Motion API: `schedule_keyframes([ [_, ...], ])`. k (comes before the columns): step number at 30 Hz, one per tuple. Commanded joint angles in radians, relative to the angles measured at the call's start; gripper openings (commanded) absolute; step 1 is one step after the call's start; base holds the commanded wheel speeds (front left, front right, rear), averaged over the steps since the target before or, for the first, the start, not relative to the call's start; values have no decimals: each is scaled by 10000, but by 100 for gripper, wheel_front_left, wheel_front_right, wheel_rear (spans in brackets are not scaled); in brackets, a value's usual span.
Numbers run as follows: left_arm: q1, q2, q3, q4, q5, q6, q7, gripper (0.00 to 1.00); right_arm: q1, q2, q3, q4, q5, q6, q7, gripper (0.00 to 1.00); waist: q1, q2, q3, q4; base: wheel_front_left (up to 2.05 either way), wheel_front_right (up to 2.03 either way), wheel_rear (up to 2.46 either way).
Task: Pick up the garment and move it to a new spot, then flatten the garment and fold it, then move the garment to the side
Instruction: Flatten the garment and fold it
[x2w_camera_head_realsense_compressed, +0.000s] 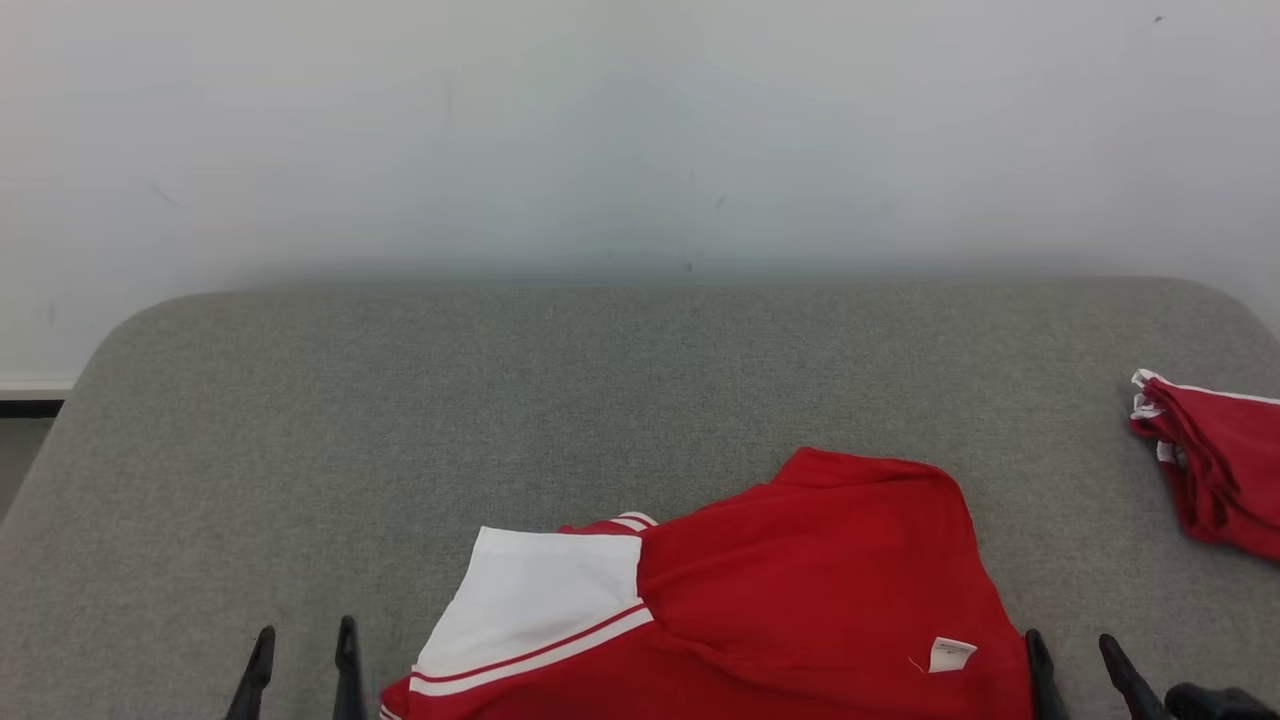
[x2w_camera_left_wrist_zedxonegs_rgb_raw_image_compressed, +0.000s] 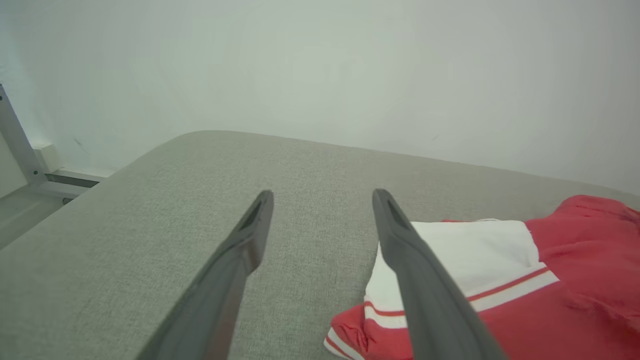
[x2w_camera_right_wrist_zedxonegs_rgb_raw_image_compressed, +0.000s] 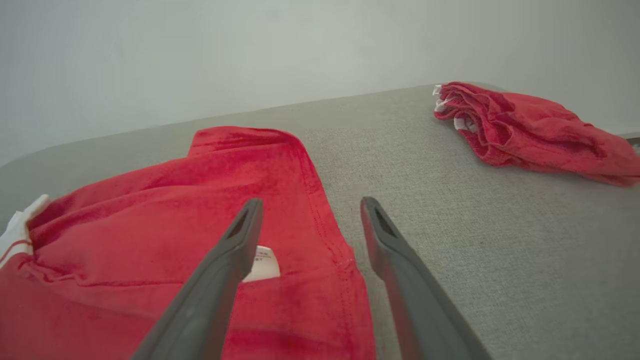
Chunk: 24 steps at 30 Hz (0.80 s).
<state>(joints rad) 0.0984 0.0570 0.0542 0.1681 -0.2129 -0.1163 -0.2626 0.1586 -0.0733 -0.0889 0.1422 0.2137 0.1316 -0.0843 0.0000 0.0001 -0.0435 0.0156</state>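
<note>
Your left gripper (x2w_camera_head_realsense_compressed: 306, 640) holds its fingers wide and empty at the near edge of the surface (x2w_camera_head_realsense_compressed: 600, 380), just beside the white sleeve (x2w_camera_head_realsense_compressed: 540, 590) of the garment (x2w_camera_head_realsense_compressed: 800, 580). Your right gripper (x2w_camera_head_realsense_compressed: 1070, 645), just as wide and empty, sits at the garment's other side, one finger over the red hem by the label (x2w_camera_head_realsense_compressed: 950, 655), the other over bare grey surface. The garment lies rumpled along the near edge, between the grippers. A second red bundle (x2w_camera_head_realsense_compressed: 1215, 460) rests at the right edge, well apart.
</note>
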Motion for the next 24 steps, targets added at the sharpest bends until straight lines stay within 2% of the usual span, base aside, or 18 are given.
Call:
schedule_keyframes([
  [1, -301, 95, -137, 222, 76, -68, -28, 100, -222, -138, -84, -36, 129, -25, 397, 100, 0, -1, 85, -52, 0, 0, 0],
  [5, -1462, 480, -1009, 1337, -191, -156, 474, 100, -738, -307, -222, -304, 214, -24, 1897, 100, 0, -1, 319, -259, 0, 0, 0],
  [12, -3459, 1070, -2180, 2715, -1119, -129, 1962, 100, -1763, -557, 358, -589, 695, -25, 3905, 100, 0, -1, 1172, -667, 0, 0, 0],
  [17, -4505, 1370, -2558, 3650, -1591, -131, 2928, 100, -2324, -615, 751, -761, 796, -24, 4253, 100, 0, -1, 1771, -972, 0, 0, 0],
  [24, -5267, 1518, -2822, 4582, -1951, -133, 3604, 100, -2563, -679, 841, -851, 854, -26, 4167, 100, 0, -1, 2175, -1154, 0, 0, 0],
])
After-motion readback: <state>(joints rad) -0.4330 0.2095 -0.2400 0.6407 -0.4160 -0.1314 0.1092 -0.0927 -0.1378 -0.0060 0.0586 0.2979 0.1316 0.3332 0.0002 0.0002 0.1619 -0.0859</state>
